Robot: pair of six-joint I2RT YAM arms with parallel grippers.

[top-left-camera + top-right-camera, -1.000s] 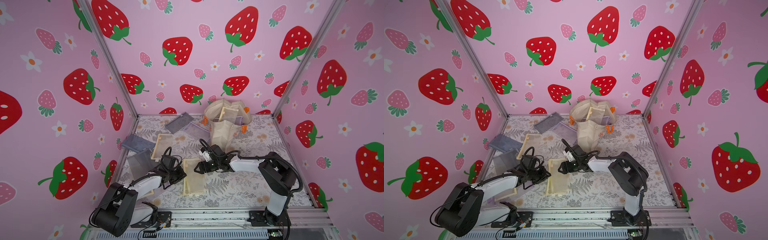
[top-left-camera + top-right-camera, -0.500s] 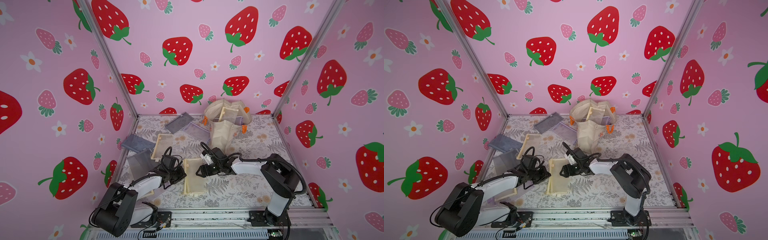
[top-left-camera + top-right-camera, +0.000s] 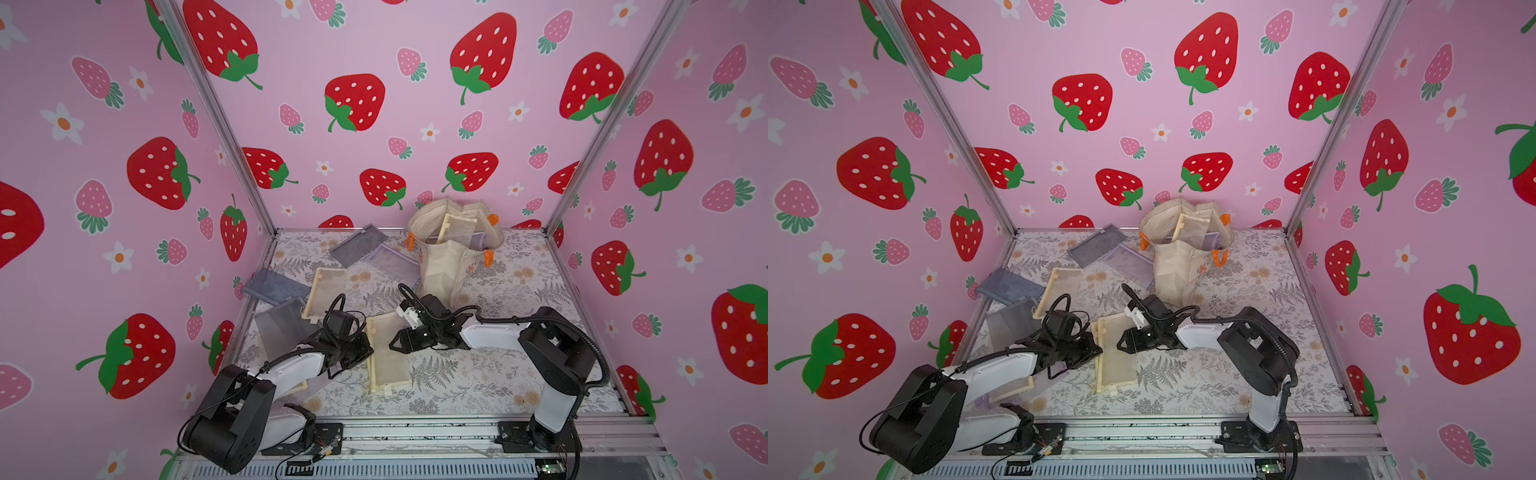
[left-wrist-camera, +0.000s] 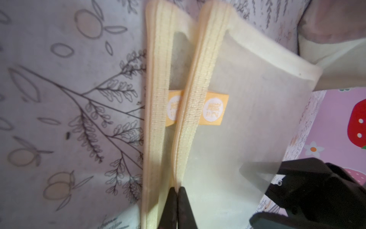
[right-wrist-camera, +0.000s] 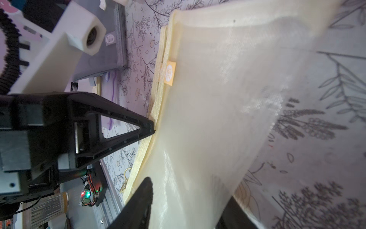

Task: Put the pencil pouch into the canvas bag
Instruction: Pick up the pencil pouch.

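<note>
Front centre of the surface (image 3: 519, 374): cream mesh pencil pouch (image 3: 388, 353) lying flat on a second pouch (image 4: 156, 99) of the same make, their zip edges side by side in the left wrist view. On the upper zip edge the left gripper (image 4: 177, 191) is pinched together. Opposite it, the right gripper (image 5: 188, 192) has its jaws apart with the mesh running between them; no firm pinch seen. Toward the back the canvas bag (image 3: 444, 266) stands upright, mouth open, well apart from the pencil pouch, with another cream pouch (image 3: 459, 228) inside.
</note>
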